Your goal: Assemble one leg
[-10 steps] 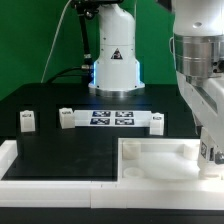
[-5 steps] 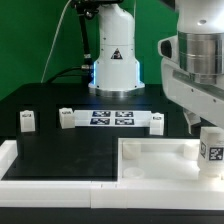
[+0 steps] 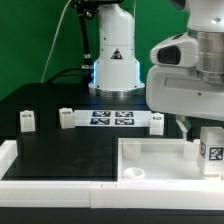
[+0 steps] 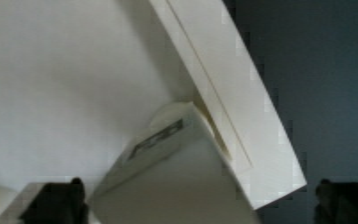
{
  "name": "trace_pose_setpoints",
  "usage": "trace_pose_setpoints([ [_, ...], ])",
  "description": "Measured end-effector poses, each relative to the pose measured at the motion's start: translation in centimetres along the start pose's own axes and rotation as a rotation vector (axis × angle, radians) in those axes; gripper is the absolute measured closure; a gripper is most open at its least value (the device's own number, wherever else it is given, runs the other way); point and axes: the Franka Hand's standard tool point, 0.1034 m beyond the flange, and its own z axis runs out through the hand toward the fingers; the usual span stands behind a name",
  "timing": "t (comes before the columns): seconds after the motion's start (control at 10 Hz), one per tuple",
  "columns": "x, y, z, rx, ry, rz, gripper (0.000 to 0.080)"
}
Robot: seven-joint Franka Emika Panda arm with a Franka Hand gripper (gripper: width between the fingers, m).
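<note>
Four legs counted in the exterior view. First leg (image 3: 27, 121) and second leg (image 3: 66, 118) sit to the exterior view's left of the one marker board (image 3: 110, 118), third leg (image 3: 157, 122) at its other end. Fourth leg (image 3: 210, 151) stands upright at the single panel's (image 3: 160, 165) right corner, partly cut off. One gripper (image 4: 199, 203): fingers (image 4: 55, 200) spread wide, holding nothing. Wrist view shows only slanted white surfaces, hard to identify.

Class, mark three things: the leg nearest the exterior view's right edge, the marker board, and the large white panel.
the leg (image 3: 210, 151): exterior view, its tagged front face.
the marker board (image 3: 111, 118): exterior view, its middle.
the large white panel (image 3: 165, 160): exterior view, its bare inner floor.
</note>
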Motion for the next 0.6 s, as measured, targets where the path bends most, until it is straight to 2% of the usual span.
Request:
trace_pose_setpoints([
  [0.2, 0.34, 0.37, -0.08, -0.027, 0.016, -0.261, 0.0150],
  [0.4, 0.41, 0.55, -0.02, -0.029, 0.013, -0.363, 0.0150],
  [0.5, 0.40, 0.56, 0.02, -0.030, 0.013, -0.359, 0.0265],
  [0.6, 0.40, 0.57, 0.04, -0.030, 0.013, -0.359, 0.0265],
])
